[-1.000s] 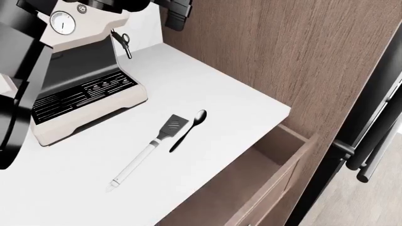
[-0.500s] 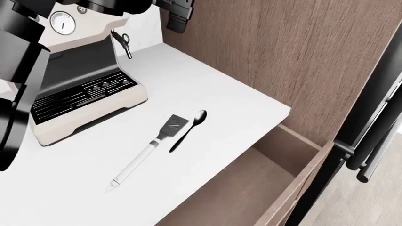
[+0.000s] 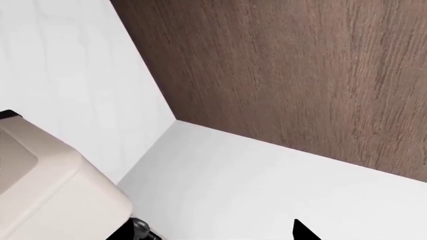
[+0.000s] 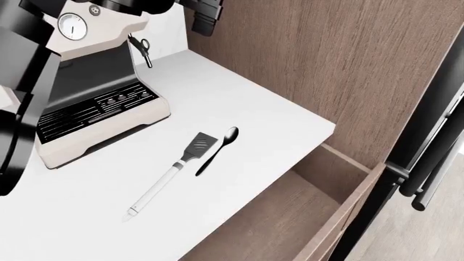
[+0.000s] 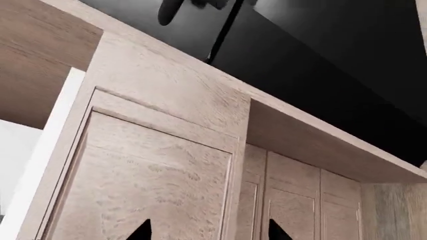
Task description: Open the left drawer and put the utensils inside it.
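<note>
Head view: the wood-grain left drawer [image 4: 319, 201] gapes lower right; white-handled slotted spatula [image 4: 174, 171] and black spoon [image 4: 217, 149] lie mid-frame on the white tabletop [image 4: 239, 103]. Right pincer [image 5: 207, 231] shows parted tips, empty; left pincer unclear. Thin, close utensils risk slipping.

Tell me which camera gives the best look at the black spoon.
The head view: the black spoon lies whole on the white counter, beside the spatula. The left wrist view shows only counter, wall and a corner of the cream machine; the right wrist view shows only cabinet fronts.
</note>
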Tool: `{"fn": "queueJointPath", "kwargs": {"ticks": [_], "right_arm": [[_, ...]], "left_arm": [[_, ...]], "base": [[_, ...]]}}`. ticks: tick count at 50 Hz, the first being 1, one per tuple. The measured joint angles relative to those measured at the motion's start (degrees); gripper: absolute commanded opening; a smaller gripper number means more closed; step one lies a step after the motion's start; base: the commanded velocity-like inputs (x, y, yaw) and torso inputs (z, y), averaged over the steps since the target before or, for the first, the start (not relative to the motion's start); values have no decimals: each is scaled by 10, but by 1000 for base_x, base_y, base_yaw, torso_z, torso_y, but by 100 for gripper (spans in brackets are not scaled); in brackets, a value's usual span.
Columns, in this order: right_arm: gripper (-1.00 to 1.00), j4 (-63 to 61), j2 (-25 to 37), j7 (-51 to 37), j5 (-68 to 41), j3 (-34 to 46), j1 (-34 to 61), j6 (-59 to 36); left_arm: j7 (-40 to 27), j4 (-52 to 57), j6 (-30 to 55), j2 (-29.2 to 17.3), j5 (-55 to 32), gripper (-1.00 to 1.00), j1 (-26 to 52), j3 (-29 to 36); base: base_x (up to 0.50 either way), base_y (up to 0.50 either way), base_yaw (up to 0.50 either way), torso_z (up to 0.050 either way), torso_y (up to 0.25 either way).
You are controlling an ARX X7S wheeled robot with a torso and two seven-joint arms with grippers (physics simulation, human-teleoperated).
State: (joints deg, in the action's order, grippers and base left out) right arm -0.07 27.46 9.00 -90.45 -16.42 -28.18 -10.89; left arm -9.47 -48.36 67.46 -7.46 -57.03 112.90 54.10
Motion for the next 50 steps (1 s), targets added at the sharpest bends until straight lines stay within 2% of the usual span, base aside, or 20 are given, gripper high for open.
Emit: {"fn": "queueJointPath", "kwargs": {"ticks": [11, 17, 22, 26, 35, 43, 50], "right_arm": [[100, -88, -24, -74, 11, -89, -43, 75], [100, -206, -30, -165, 50, -184, -90, 122], [100, -310, -9, -264, 85, -277, -118, 116], [100, -390, 40, -369, 99, -357, -133, 78], [100, -495, 183, -564, 18, -536, -147, -51], [100, -526, 281, -660, -41, -605, -138, -118], [100, -536, 331, -699, -55, -604, -126, -136]], "left_arm": [[5, -8, -4, 2, 2, 100, 3, 3], [7, -10, -5, 2, 2, 100, 3, 3], [8, -11, -6, 2, 1, 100, 3, 3], [9, -11, -7, 2, 1, 100, 3, 3], [10, -6, -8, 0, -1, 100, -1, 5], [6, 4, -5, -4, -5, 100, -5, 4], [2, 30, 17, -13, -23, 100, -7, -5]], "base": [[0, 0, 0, 0, 0], [0, 0, 0, 0, 0], [0, 0, 0, 0, 0], [0, 0, 0, 0, 0], [0, 0, 0, 0, 0], [0, 0, 0, 0, 0], [0, 0, 0, 0, 0]]}}
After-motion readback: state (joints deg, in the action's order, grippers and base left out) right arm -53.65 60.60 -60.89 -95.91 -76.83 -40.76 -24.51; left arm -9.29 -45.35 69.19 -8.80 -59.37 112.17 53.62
